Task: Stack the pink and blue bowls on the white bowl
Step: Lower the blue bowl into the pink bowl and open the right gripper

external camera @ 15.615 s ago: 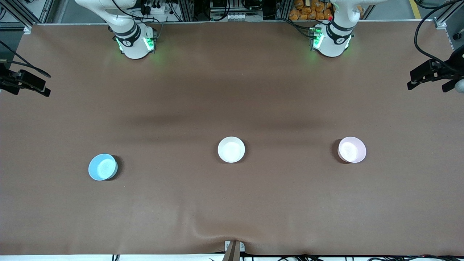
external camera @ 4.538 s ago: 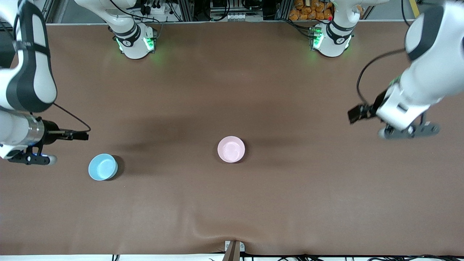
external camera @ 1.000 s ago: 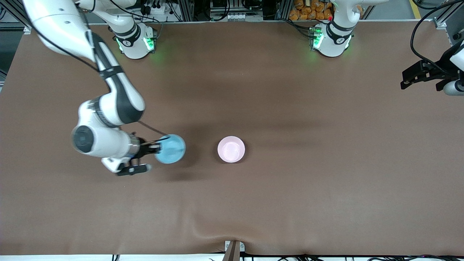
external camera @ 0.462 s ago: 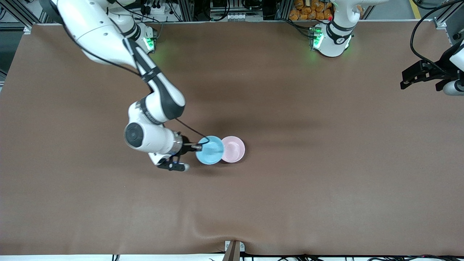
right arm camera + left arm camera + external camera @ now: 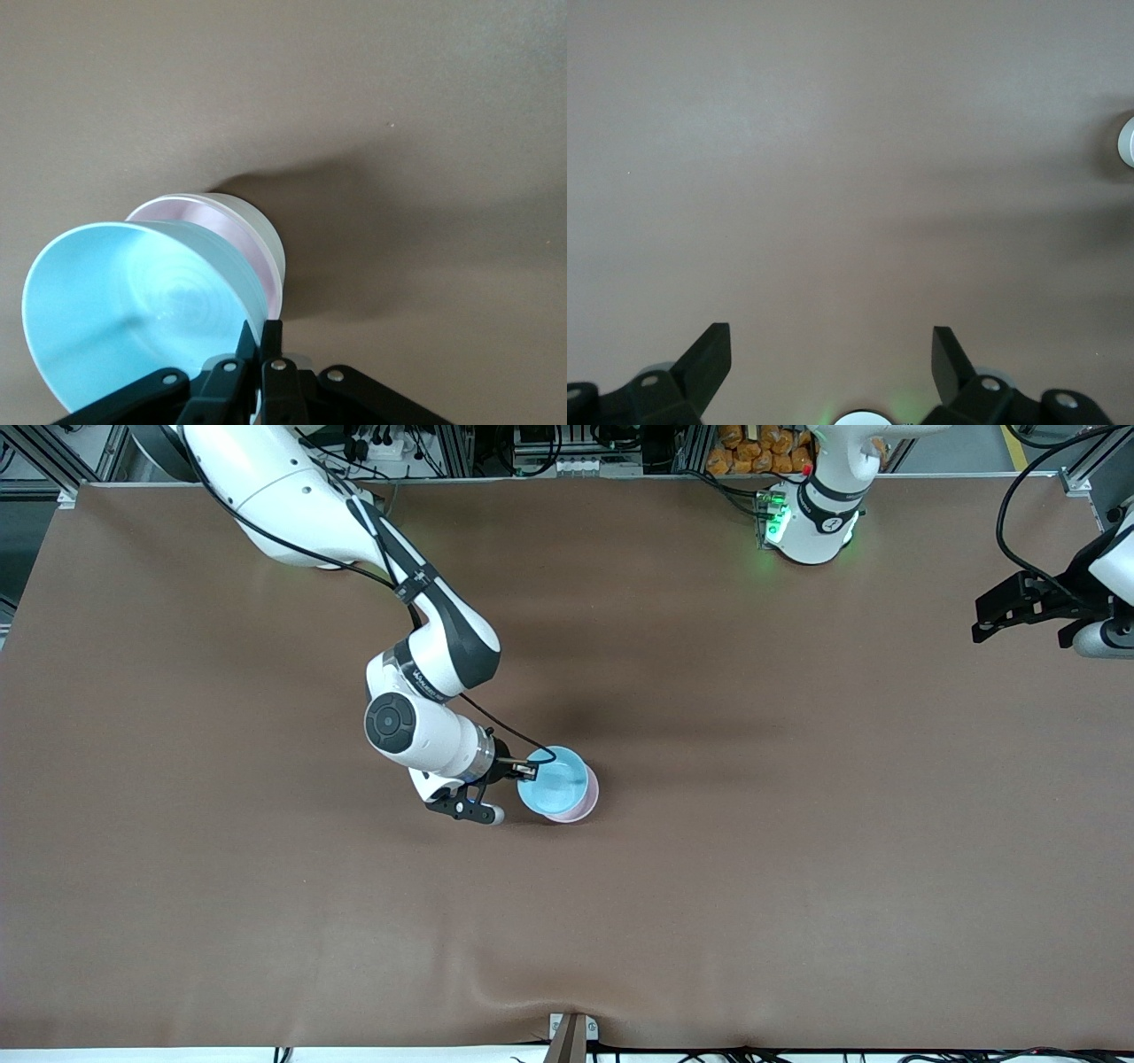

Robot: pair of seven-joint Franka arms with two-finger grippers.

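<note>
Front view showed the right gripper (image 5: 524, 769) pinching the rim of the blue bowl (image 5: 555, 783) and holding it over the pink bowl (image 5: 585, 808), of which only a thin crescent showed at the blue bowl's edge nearer the camera. The stack stood near the middle of the brown table (image 5: 797, 886). The white bowl could not be told apart in this view, being covered by the two above it.

The right wrist view supplied what the front view lacked: the blue bowl (image 5: 142, 310) was tilted and not yet seated, its rim clamped between the closed fingers (image 5: 270, 341), and beneath it the pink bowl (image 5: 213, 221) sat nested inside the white bowl (image 5: 266, 243), whose pale outer wall showed just outside the pink rim.

The left wrist view showed mostly bare table, parts of two white round things at the right and bottom edges, and the left gripper (image 5: 831, 363) with its fingers spread wide and nothing held between them; the front view placed that arm waiting at the table's edge, toward its own end.

Judged from this, the pink bowl was already stacked and the step in hand was the placing of the blue one. The next move would call for centring and levelling the blue bowl over the pink, lowering it until it seated, then releasing the rim without dragging the stack sideways.
</note>
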